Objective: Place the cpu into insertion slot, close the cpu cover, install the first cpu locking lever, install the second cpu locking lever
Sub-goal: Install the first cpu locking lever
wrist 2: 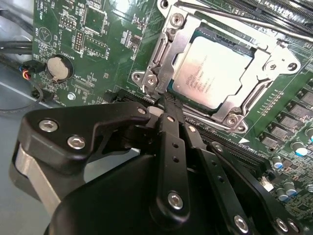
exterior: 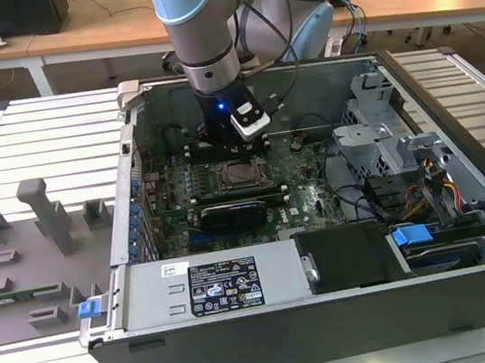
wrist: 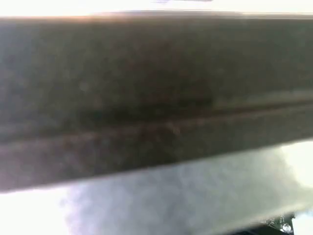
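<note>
Silver-grey cpu [wrist 2: 215,68] sits in the insertion slot [wrist 2: 197,33] under the lowered cpu cover [wrist 2: 171,46], just ahead of your gripper [wrist 2: 165,105], its fingers pressed together at the cover's near corner.

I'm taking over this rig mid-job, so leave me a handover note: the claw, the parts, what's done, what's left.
The claw is shut, its tips at a corner of the cpu cover; whether it pinches anything is unclear.
The cpu sits in the insertion slot.
Done: cpu placed, cover lying down over its edges.
Left: the two locking levers; I cannot tell whether either is latched.
</note>
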Motion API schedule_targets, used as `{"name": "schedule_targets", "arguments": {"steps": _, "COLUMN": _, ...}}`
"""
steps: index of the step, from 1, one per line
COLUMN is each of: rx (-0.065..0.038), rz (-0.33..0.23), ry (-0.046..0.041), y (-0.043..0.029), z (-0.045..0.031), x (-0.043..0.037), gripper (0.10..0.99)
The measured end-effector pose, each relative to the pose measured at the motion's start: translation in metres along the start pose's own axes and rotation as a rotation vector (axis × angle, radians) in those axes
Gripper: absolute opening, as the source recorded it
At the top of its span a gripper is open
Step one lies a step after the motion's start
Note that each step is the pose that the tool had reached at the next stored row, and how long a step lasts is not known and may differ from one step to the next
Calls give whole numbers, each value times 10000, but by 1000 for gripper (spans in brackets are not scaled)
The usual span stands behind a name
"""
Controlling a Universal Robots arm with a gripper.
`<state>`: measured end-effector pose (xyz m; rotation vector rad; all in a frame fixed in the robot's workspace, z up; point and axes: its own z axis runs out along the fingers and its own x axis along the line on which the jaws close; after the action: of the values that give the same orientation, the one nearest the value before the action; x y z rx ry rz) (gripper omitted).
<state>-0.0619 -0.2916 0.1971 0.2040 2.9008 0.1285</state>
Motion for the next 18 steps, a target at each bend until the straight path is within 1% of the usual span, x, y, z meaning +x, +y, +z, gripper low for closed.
{"name": "schedule_targets", "arguments": {"steps": 3, "rx": -21, "rz": 4, "ry": -15, "y": 7, "z": -29, "x": -9, "gripper": 106}}
{"name": "schedule_targets", "arguments": {"steps": 5, "rx": -2, "rz": 1, "ry": -1, "y": 9, "z": -82, "x": -19, "gripper": 106}}
{"name": "schedule_targets", "arguments": {"steps": 8, "rx": -2, "rz": 0, "ry": -3, "y": 16, "z": -146, "x": -33, "gripper": 106}}
{"name": "schedule_targets", "arguments": {"steps": 10, "rx": -16, "rz": 1, "ry": -26, "y": 19, "z": -147, "x": -34, "gripper": 106}}
{"name": "schedule_targets", "arguments": {"steps": 12, "rx": -62, "rz": 7, "ry": -55, "y": 23, "z": -149, "x": -33, "gripper": 106}}
{"name": "schedule_targets", "arguments": {"steps": 16, "rx": -270, "rz": 49, "ry": -123, "y": 24, "z": -150, "x": -25, "gripper": 106}}
{"name": "schedule_targets", "arguments": {"steps": 18, "rx": -351, "rz": 66, "ry": -146, "y": 23, "z": -151, "x": -20, "gripper": 106}}
